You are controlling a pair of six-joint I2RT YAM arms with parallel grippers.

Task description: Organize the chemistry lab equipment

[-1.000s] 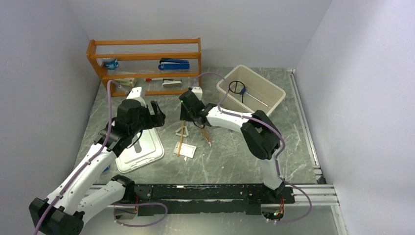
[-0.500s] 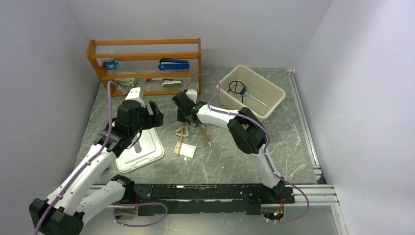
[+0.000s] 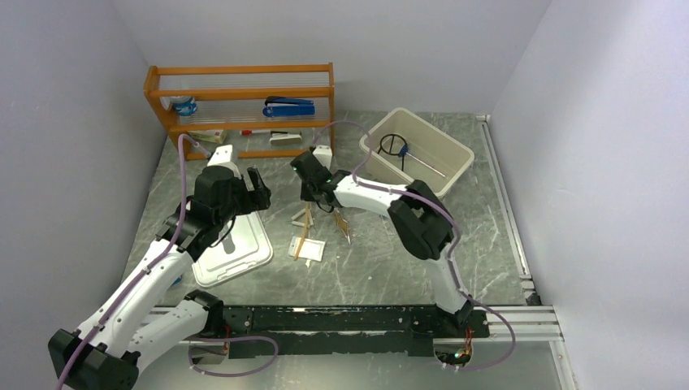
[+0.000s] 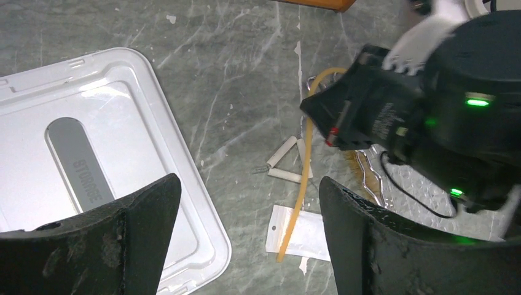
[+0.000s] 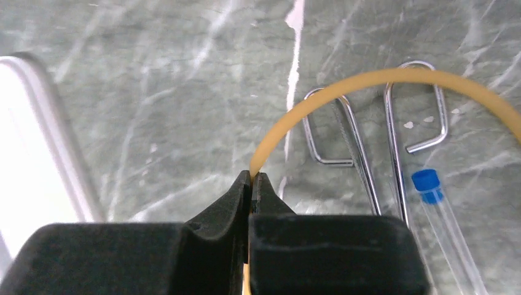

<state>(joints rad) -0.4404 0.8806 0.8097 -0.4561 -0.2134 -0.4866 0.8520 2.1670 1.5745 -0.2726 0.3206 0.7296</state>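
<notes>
The amber rubber tubing was pinched partway along its length in the right claw, its jaws closed on it with no gap that I could see. Over the last second that claw had slid a little toward the white lid, then drawn back to the right, the elbow swinging with it. The tubing itself had scarcely shifted. From above, its long tail lay across the white paper packet much as it had a second earlier. Only the other end arched off the surface, curving over the metal tongs and passing near a blue-capped clear tube. The triangle lay just beside the tubing, undisturbed.

The left claw hung spread wide above the corner of the lid, holding nothing, and it had hardly stirred.

To my eye the grasp was made and the carry only beginning. The small back-and-forth looked like the arm settling its hold, not hauling anything away. The beige bin at the far right already held the black wire tripod ring, so the tubing seemed bound there too. Most of the job was still ahead, with tongs, tube, packet and triangle all loose on the counter. The trailing tail might well drag the packet along once it rose.
</notes>
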